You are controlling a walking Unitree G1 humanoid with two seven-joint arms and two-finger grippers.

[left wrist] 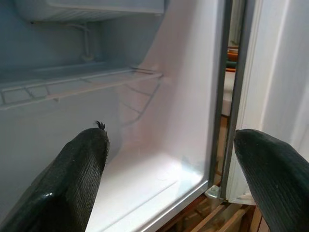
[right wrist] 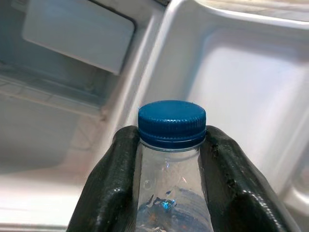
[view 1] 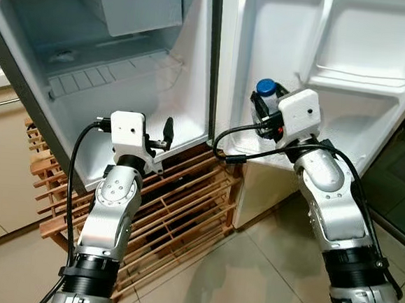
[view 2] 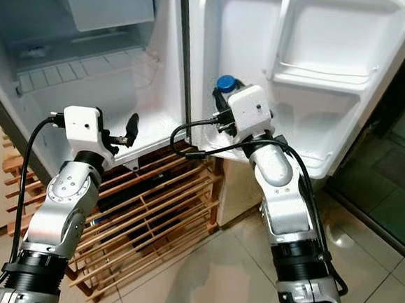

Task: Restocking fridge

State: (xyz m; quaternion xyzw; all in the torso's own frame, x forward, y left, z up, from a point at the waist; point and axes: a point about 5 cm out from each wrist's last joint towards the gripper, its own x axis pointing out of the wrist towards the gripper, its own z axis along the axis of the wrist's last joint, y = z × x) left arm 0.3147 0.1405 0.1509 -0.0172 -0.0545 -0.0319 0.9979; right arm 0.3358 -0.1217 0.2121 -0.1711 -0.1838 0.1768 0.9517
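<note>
Two fingers (right wrist: 120, 179) grip bottle (right wrist: 172, 145) (perhaps upright) beside door shelf (view 1: 363, 76)

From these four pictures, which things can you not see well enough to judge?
- Bottle: the right gripper and the right wrist view's lower edge hide its body, so its fill level is unknown.
- Fridge: the top edge of both eye views cuts off its upper part.
- Wooden rack: the left arm covers part of it, and its contents are too dark.
</note>
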